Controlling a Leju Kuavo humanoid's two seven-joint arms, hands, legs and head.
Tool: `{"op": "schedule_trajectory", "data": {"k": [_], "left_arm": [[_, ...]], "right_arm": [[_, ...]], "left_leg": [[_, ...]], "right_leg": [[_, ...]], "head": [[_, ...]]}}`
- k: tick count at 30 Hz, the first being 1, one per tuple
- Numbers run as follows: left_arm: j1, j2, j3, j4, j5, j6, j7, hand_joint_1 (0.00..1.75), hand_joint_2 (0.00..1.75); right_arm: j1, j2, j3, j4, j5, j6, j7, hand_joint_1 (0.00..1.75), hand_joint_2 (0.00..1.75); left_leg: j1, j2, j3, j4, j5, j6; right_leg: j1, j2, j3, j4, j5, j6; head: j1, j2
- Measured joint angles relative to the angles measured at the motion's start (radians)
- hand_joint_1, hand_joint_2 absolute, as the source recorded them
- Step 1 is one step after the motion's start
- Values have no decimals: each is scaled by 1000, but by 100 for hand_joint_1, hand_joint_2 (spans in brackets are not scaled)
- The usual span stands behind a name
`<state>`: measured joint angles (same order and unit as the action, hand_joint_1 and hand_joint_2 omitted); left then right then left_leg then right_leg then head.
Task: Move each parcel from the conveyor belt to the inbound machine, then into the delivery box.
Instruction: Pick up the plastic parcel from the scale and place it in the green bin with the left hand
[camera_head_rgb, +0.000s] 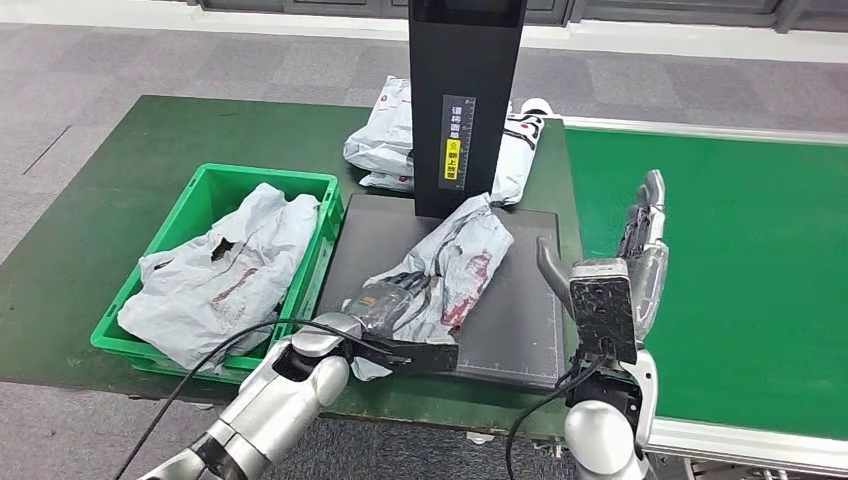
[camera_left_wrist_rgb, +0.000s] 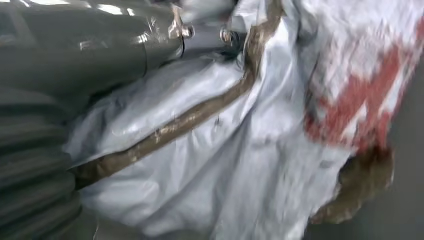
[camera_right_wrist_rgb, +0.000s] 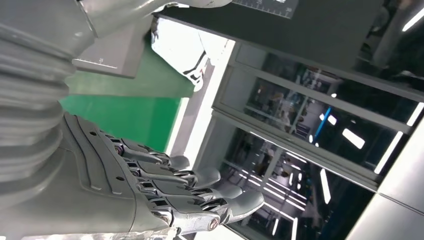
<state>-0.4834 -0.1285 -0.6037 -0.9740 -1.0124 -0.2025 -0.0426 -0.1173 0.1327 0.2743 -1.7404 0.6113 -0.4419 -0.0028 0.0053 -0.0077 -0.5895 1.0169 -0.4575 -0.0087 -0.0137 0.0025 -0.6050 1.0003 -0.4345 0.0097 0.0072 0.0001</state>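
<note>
A grey plastic parcel with red print lies on the dark platform of the inbound machine, in front of its black column. My left hand grips the parcel's near end, dark fingers laid over the bag. Close up, the crumpled parcel with brown tape presses against the thumb of my left hand. My right hand is raised at the left edge of the green conveyor belt, fingers straight and holding nothing. The right hand is flat and open in its wrist view.
A green delivery box stands left of the platform with a grey parcel in it. More grey parcels lie behind the column. The table under them is covered in dark green.
</note>
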Motion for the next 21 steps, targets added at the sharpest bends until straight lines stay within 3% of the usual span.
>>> {"op": "schedule_trajectory", "data": {"k": [8,17,21], "left_arm": [[-101,-21,-141,196,-8,-23,-43,175,175],[-149,-23,-173,263,6,-17,-38,175,175],[-148,-21,-173,258,4,70,25,175,175]], "right_arm": [[12,22,-22,0,8,38,3,0,175],[31,23,-23,-3,8,41,5,0,175],[52,23,-31,-22,22,40,19,0,175]], "left_leg": [[0,-2,6,0,-2,1],[0,-2,14,-1,-2,1],[0,-2,14,-1,-2,1]], "right_leg": [[0,-3,8,-1,-3,1],[0,-3,15,-1,-3,1],[0,-2,15,-1,-3,1]], "head": [[0,0],[0,0],[0,0]]}}
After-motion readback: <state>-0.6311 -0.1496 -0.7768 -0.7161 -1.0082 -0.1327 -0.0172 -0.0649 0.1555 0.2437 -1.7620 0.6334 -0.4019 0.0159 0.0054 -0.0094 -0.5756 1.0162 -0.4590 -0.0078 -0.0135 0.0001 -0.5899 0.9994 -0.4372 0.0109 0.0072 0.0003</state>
